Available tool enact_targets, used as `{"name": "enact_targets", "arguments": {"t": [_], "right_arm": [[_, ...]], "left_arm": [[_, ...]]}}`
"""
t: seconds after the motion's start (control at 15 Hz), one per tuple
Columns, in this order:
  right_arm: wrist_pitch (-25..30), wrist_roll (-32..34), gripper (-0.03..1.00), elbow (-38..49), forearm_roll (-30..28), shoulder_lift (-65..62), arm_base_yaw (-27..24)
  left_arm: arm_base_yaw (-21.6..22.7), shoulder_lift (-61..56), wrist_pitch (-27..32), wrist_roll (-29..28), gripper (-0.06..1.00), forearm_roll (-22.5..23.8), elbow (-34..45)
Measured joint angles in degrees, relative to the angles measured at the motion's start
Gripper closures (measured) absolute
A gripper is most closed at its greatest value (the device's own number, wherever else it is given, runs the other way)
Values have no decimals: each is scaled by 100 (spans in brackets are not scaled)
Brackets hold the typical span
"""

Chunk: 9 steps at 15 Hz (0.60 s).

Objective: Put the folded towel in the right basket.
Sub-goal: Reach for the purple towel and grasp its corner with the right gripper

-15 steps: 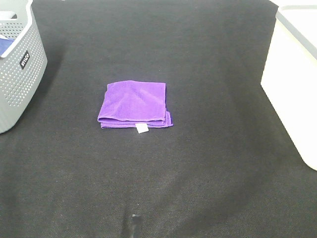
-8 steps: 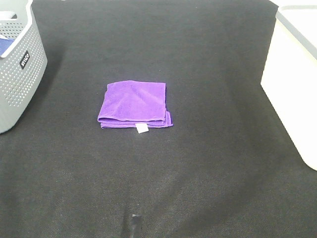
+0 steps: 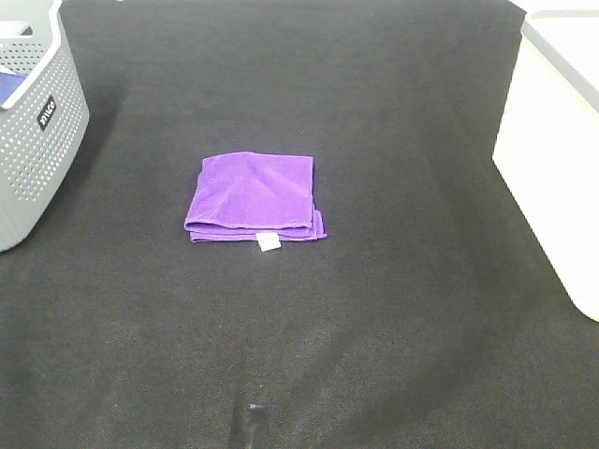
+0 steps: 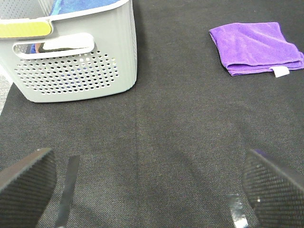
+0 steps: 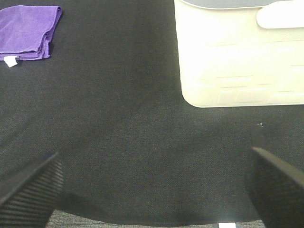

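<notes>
A folded purple towel with a small white tag lies flat on the black mat near the middle of the table. It also shows in the left wrist view and in the right wrist view. The right basket is cream white and stands at the right edge; the right wrist view shows its side wall. My left gripper is open and empty, far from the towel. My right gripper is open and empty, short of both towel and basket. Neither arm shows in the high view.
A grey perforated basket stands at the left edge with a blue cloth inside. The black mat covers the table. A small dark mark sits near the front edge.
</notes>
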Motion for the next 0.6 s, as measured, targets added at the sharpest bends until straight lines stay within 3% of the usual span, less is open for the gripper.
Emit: {"name": "enact_targets", "arguments": {"t": [0.6], "right_arm": [[0,0,-2,0,0,0,0]], "left_arm": [[0,0,0,0,-4,0,0]]}}
